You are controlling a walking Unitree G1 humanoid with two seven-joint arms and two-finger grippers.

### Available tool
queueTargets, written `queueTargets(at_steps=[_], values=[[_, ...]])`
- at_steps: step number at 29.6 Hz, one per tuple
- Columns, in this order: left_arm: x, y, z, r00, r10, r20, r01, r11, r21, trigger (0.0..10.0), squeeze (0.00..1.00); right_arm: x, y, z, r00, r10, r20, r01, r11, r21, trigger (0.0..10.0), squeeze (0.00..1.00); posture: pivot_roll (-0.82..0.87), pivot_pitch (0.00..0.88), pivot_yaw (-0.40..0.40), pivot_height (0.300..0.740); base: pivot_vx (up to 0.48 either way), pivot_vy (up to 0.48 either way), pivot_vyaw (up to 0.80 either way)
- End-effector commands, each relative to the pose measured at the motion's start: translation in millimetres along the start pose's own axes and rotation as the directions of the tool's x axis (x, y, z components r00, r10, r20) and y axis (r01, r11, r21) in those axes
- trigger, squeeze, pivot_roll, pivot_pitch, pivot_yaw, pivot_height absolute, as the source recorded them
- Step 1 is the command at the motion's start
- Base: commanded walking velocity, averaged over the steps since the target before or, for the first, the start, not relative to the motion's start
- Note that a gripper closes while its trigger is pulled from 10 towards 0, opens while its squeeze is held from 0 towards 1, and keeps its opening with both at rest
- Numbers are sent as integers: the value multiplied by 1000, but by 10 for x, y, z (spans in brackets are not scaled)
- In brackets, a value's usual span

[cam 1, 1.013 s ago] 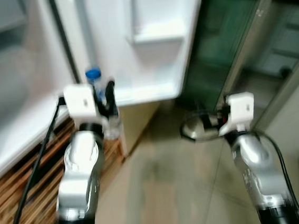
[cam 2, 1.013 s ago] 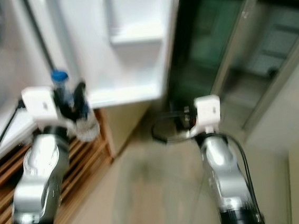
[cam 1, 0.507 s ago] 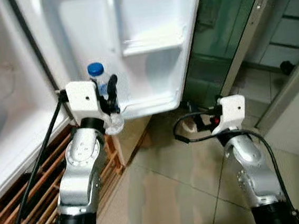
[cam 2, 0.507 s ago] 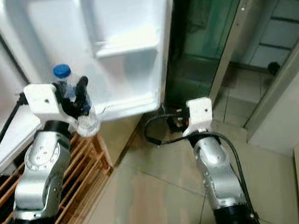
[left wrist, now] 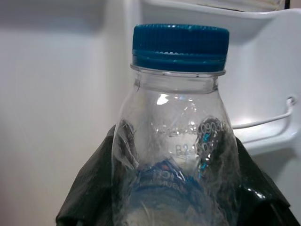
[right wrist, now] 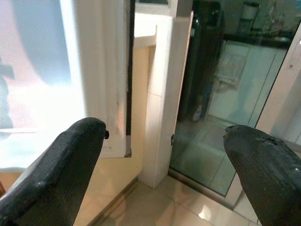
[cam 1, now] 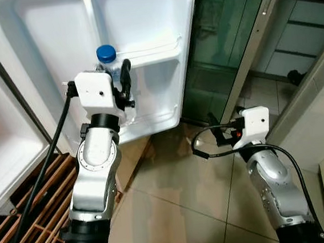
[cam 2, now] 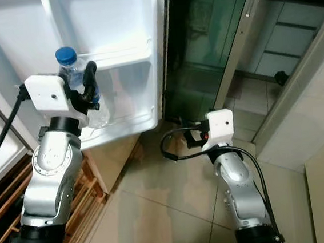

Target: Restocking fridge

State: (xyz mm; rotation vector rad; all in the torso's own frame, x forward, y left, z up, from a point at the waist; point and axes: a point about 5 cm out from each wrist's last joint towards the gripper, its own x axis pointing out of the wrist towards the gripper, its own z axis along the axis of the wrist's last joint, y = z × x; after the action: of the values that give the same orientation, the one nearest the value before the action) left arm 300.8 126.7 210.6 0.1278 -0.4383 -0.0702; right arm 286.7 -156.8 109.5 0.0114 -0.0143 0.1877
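Since a second ago, the left gripper has risen with the clear plastic water bottle, which now stands against the white fridge door level with its upper shelf rail. Its black fingers are clamped on the bottle's body, long axis upright, blue cap pointing up. Lower down, the right gripper hangs over the tiled floor, fingers spread wide apart, holding nothing.
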Motion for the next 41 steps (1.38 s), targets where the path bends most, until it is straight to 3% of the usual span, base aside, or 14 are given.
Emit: queueTargets(at_steps=[1,5,6,12,17,18,22,27,29,32,33,34,35,41], values=[[72,51,96,997,23,74,-27,999,41,10000,0,-12,-35,50,1000,-9,14,9,1000,-1,10000,137,-130,0,-21,740,0,0,0],[88,95,-40,997,19,76,-28,993,114,10000,0,-20,-32,51,1000,-8,12,8,1000,-2,10000,137,-137,0,-23,740,0,0,0],[109,127,-149,997,19,75,-32,984,173,10000,0,-23,-29,47,1000,-7,10,7,1000,-1,10000,137,-140,0,-24,740,0,0,0],[231,138,-435,997,52,55,-65,962,266,10000,0,-9,-22,66,1000,3,11,-3,1000,-8,10000,133,-167,0,-36,740,0,0,0],[314,114,-585,995,95,9,-94,957,274,10000,0,-11,-23,75,1000,8,11,-8,1000,-17,10000,137,-182,0,-39,740,0,0,0],[367,120,-696,989,142,-48,-123,952,281,10000,0,-12,-27,88,1000,10,13,-10,1000,-26,10000,137,-190,0,-39,740,0,0,0],[410,148,-778,976,195,-95,-160,945,286,10000,0,-12,-36,100,1000,10,16,-10,999,-36,10000,141,-214,0,-34,740,0,0,0],[431,258,-886,938,281,-204,-239,949,206,10000,0,-13,-50,113,1000,7,21,-6,999,-46,10000,137,-227,0,-29,740,0,0,0],[410,311,-954,911,302,-280,-286,953,98,10000,0,-14,-52,114,1000,3,21,-2,999,-46,10000,145,-226,0,-26,740,0,0,0],[377,406,-1007,875,353,-331,-358,933,48,10000,0,-14,-55,111,1000,1,21,0,999,-46,10000,137,-224,0,-28,740,0,0,0],[379,455,-1002,867,374,-329,-383,923,42,10000,525,-18,-55,107,1000,0,20,1,999,-45,10000,141,-216,0,-30,740,0,0,0],[379,455,-1002,867,374,-329,-383,923,42,10000,525,-18,-55,107,1000,0,20,1,999,-45,10000,141,-216,0,-30,740,0,0,0],[400,470,-973,873,377,-310,-384,922,39,10000,1000,-19,-57,99,1000,0,17,1,999,-44,10000,141,-208,0,-34,740,0,0,0],[453,378,-885,916,324,-238,-328,944,24,10000,1000,-23,-60,82,1000,3,11,-2,999,-42,10000,141,-181,0,-48,740,0,0,0]])
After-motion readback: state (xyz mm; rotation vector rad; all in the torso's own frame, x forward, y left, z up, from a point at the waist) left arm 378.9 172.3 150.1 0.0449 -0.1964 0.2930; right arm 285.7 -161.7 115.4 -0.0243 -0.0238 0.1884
